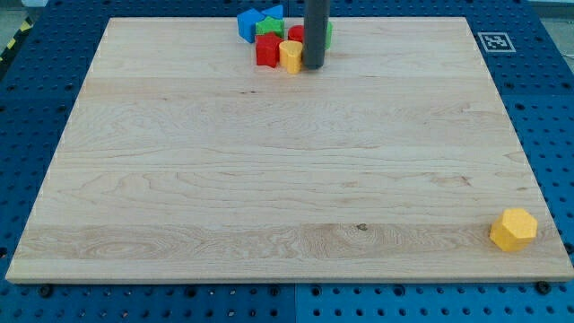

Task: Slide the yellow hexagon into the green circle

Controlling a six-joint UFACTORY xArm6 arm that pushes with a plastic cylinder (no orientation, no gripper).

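Observation:
The yellow hexagon (pixel 513 230) lies alone near the board's bottom right corner. My tip (pixel 313 67) is far from it, at the top middle of the board, touching the right side of a cluster of blocks. A green block (pixel 328 34), perhaps the green circle, peeks out just right of the rod and is mostly hidden by it. A small yellow block (pixel 291 56) sits right next to the tip on its left.
The cluster at the top holds a red block (pixel 267 50), another red block (pixel 296 34) behind the small yellow one, a green block (pixel 269 29) and two blue blocks (pixel 249 24) (pixel 273 13). A marker tag (pixel 491 40) sits off the board's top right corner.

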